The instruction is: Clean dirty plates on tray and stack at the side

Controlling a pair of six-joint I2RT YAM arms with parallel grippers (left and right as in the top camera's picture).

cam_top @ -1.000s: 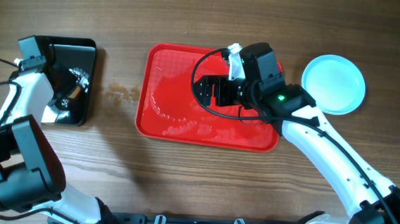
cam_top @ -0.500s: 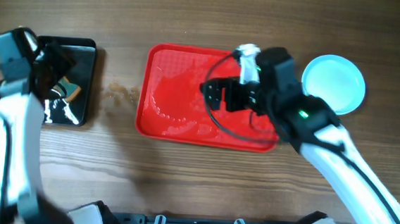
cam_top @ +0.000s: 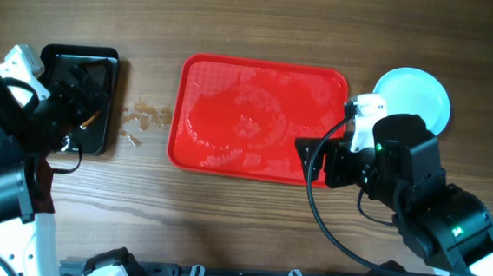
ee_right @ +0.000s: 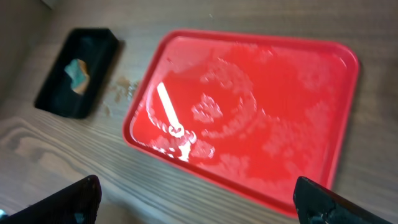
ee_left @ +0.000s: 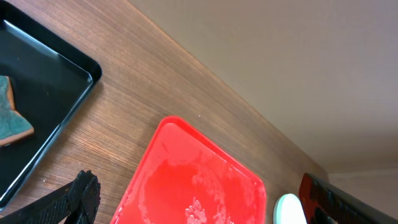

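The red tray (cam_top: 233, 76) lies in the middle of the wooden table (cam_top: 240, 225) with no plate on it; its floor carries pale, wet-looking rings and streaks, and a bright bar of reflected light shows on it in the right wrist view. The plates (cam_top: 419, 89) sit off the tray, on the table just beside its far right corner; from above they read as one pale round disc (how many are stacked there I cannot tell), with the near edge hidden by the white part of the right arm's wrist.

The right gripper (ee_right: 196, 186) hangs above the tray's near right edge, pointing leftward across the tray; its two fingers show only at the lower corners of its own camera, spread wide with nothing between them; the plates lie behind it and to one side, near but not touching, and outside its camera's view.

The left gripper (ee_left: 196, 190) is raised over the black tray (cam_top: 104, 58) at the table's left; its fingers also stand far apart at the lower corners of the frame, holding nothing; the plates are well apart from it, beyond the whole red tray, and only a pale sliver of them shows at the bottom of the left wrist view.

A teal sponge (ee_left: 11, 121) with a brown-orange edge lies in the black tray; a patchy brown wet spill lies on the table between the two trays.
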